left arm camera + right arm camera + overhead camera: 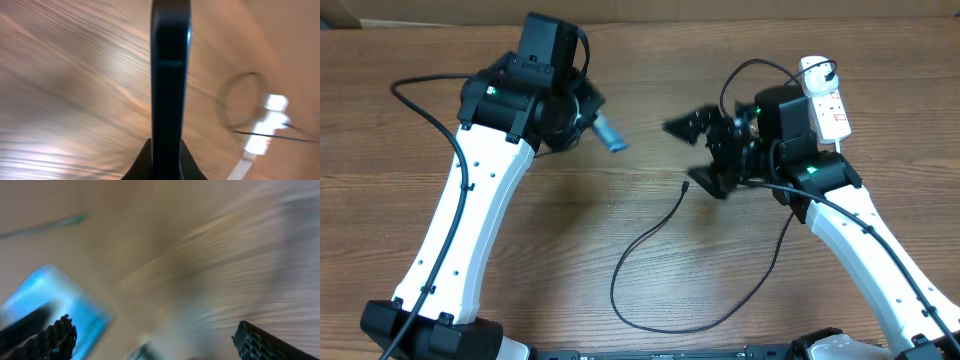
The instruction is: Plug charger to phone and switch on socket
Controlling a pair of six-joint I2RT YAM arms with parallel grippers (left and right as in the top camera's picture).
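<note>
Black charger (pixel 615 280): tip loose on counter (pixel 570 220), unplugged.
Left tool (pixel 588 118): clamped on phone (pixel 610 135).
Right tool (pixel 695 155): spread wide, empty.
Socket (pixel 825 100): upper right, apparently unswitched.

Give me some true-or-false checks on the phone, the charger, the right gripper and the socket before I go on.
1. The left gripper holds the phone. True.
2. The charger is plugged into the phone. False: its tip lies on the table, apart from the phone.
3. The right gripper is open. True.
4. The socket lies beside the left arm. False: it lies at the far right, behind the right arm.
</note>
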